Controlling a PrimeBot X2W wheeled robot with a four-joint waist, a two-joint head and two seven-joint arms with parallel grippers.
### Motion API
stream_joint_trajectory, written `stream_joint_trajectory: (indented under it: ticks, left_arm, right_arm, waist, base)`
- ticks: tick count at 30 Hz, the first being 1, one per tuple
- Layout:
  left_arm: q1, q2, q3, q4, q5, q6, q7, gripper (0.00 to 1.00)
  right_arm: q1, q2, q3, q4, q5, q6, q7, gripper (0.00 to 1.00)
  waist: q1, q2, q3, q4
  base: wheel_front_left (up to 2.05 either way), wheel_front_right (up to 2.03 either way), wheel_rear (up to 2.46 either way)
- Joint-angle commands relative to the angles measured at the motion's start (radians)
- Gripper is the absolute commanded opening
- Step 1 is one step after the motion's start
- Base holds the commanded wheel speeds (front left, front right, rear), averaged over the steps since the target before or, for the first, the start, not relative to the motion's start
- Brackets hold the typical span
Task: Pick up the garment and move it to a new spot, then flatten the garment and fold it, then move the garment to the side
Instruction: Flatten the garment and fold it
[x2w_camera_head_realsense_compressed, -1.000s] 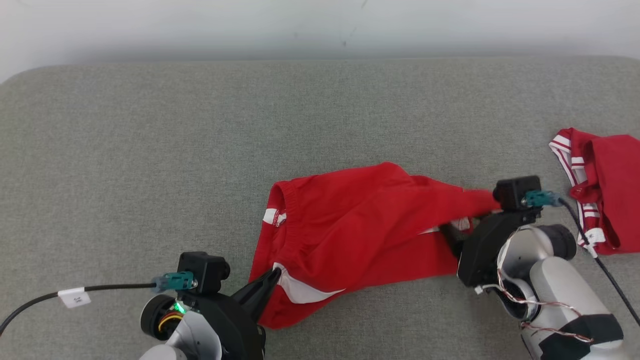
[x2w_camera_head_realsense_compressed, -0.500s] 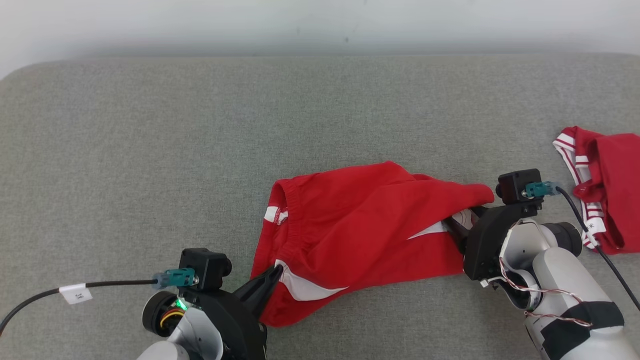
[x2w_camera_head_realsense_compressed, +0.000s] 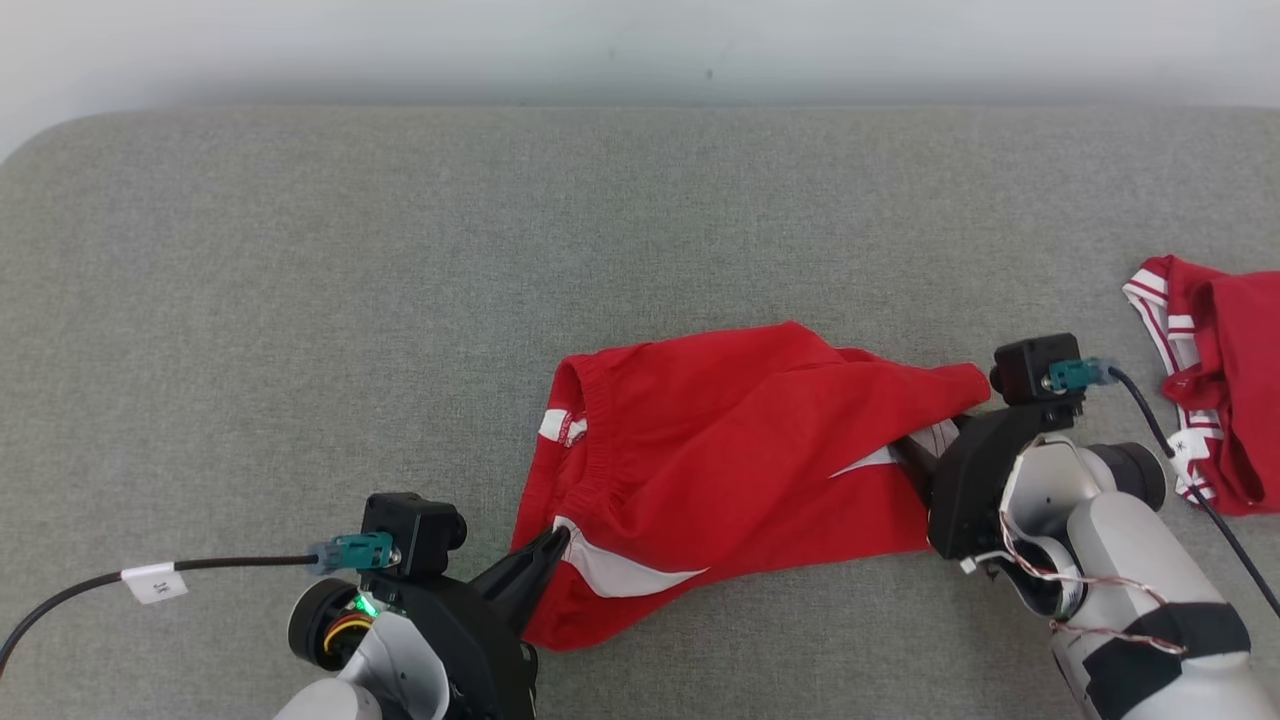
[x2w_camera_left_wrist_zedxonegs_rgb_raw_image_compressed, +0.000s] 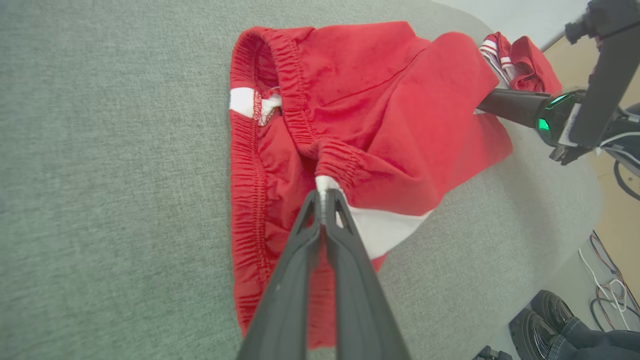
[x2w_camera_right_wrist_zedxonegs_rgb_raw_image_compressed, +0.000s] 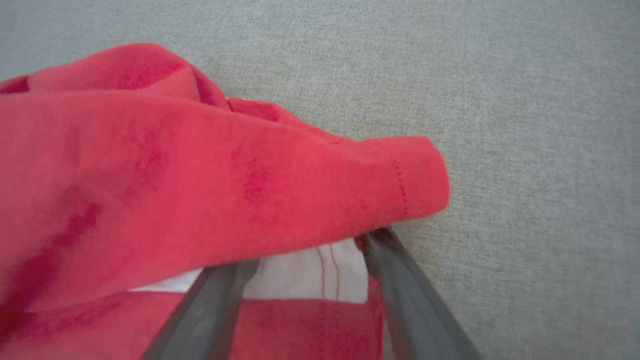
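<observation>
On the grey cushion the red garment lies crumpled just toward 5 o'clock of centre. The left gripper, pressed together, pinches the waistband corner at the garment's 7 o'clock. The right gripper stands spread, tips beneath the 3 o'clock hem.

A padded grey woven-fabric surface is stretching to a plain pale wall at twelve o'clock; tan floor is showing at three o'clock in the left wrist view.

Left tool pinched tight, right tool spread.
</observation>
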Motion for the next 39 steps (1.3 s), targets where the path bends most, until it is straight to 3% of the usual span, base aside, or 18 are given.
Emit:
stream_joint_trajectory:
  ticks: [1, 3, 9, 11, 13, 17, 26, 30, 33, 39]
  left_arm:
    - [0.006, -0.002, -0.001, -0.001, 0.000, -0.002, -0.007, 0.00]
    - [0.017, 0.001, 0.000, -0.006, -0.004, 0.000, -0.010, 0.00]
    - [0.052, 0.007, 0.008, -0.014, -0.019, 0.007, -0.026, 0.00]
    - [0.058, 0.008, 0.011, -0.015, -0.027, 0.008, -0.029, 0.00]
    - [0.064, 0.008, 0.011, -0.017, -0.029, 0.008, -0.030, 0.00]
    - [0.064, 0.007, 0.010, -0.019, -0.032, 0.007, -0.034, 0.00]
    - [0.067, -0.024, 0.060, -0.043, -0.081, -0.005, -0.102, 0.00]
    - [0.069, -0.058, 0.138, -0.089, -0.183, -0.029, -0.164, 0.00]
    - [0.058, -0.064, 0.196, -0.126, -0.244, -0.044, -0.197, 0.00]
    - [0.020, -0.064, 0.255, -0.169, -0.295, -0.051, -0.219, 0.00]
  right_arm:
    - [0.021, 0.002, -0.007, -0.013, -0.010, 0.001, -0.003, 0.95]
    - [0.045, 0.015, -0.021, -0.035, -0.019, 0.001, 0.011, 1.00]
    - [0.096, 0.041, -0.047, -0.084, -0.048, 0.001, 0.072, 1.00]
    - [0.099, 0.056, -0.054, -0.094, -0.046, 0.001, 0.077, 0.82]
    - [0.098, 0.065, -0.058, -0.101, -0.052, 0.001, 0.070, 0.39]
    - [0.101, 0.067, -0.070, -0.103, -0.069, 0.001, 0.061, 0.00]
    - [0.110, 0.061, -0.109, -0.150, -0.065, 0.001, 0.027, 0.00]
    - [0.120, 0.076, -0.151, -0.241, 0.025, 0.001, 0.033, 0.00]
    - [0.126, 0.052, -0.197, -0.329, 0.069, 0.001, 0.033, 0.00]
    - [0.123, 0.043, -0.255, -0.453, 0.098, 0.001, 0.025, 0.00]
  waist:
    - [0.0000, -0.0001, -0.005, -0.002]
    - [0.0000, -0.0001, -0.012, -0.007]
    - [0.0000, -0.0001, -0.027, -0.029]
    - [0.0000, -0.0001, -0.029, -0.032]
    - [0.0000, -0.0001, -0.030, -0.033]
    - [0.0000, -0.0001, -0.032, -0.031]
    - [0.0000, -0.0001, -0.043, -0.029]
    - [0.0000, -0.0001, -0.048, -0.031]
    - [0.0000, -0.0001, -0.054, -0.037]
    - [0.0000, -0.0001, -0.069, -0.049]
  base:
    - [0.00, 0.00, 0.00]
    - [0.00, 0.00, 0.00]
    - [0.00, 0.00, 0.00]
    - [0.00, 0.00, 0.00]
    - [0.00, 0.00, 0.00]
    - [0.00, 0.00, 0.00]
    - [0.00, 0.00, 0.00]
    - [0.00, 0.00, 0.00]
    - [0.00, 0.00, 0.00]
    - [0.00, 0.00, 0.00]
